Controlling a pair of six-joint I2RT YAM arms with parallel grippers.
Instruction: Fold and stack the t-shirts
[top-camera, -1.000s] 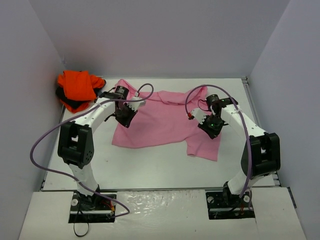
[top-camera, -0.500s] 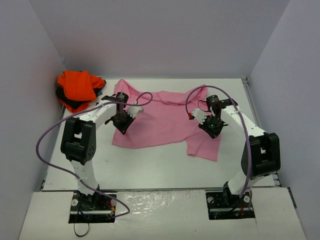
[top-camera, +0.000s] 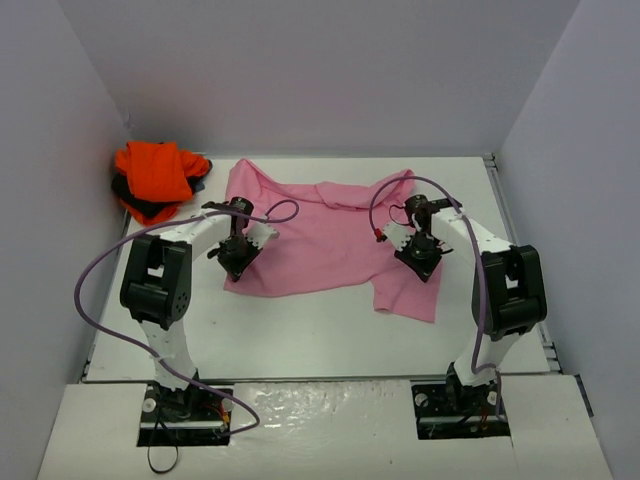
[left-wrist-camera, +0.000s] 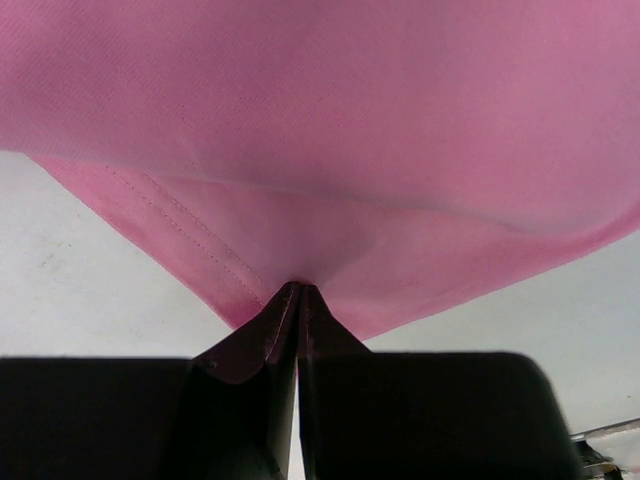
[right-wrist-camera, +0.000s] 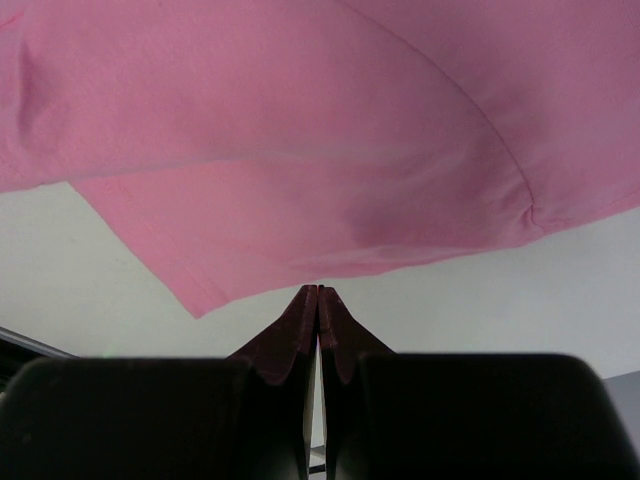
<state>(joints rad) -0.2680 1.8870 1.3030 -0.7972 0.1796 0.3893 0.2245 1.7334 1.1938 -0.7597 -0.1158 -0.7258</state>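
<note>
The light pink t-shirt (top-camera: 320, 235) lies spread on the table. My left gripper (top-camera: 233, 264) is at its near left hem, shut and empty, its tips just over the flat pink cloth (left-wrist-camera: 330, 230). My right gripper (top-camera: 418, 260) is over the shirt's right side with its jaws closed; the pink cloth edge (right-wrist-camera: 300, 200) meets the tips (right-wrist-camera: 318, 289) and a thin sliver shows between them. The orange t-shirt (top-camera: 155, 170) lies bunched at the far left corner on top of the dark t-shirt (top-camera: 140, 208).
The white table (top-camera: 300, 330) is walled at the back and both sides. Purple cables (top-camera: 90, 290) loop from both arms. The arm bases stand at the near edge.
My left gripper has moved nearer, from the shirt's upper left to its near left hem. The shirt's far left sleeve now shows. My right gripper has shifted only slightly.
</note>
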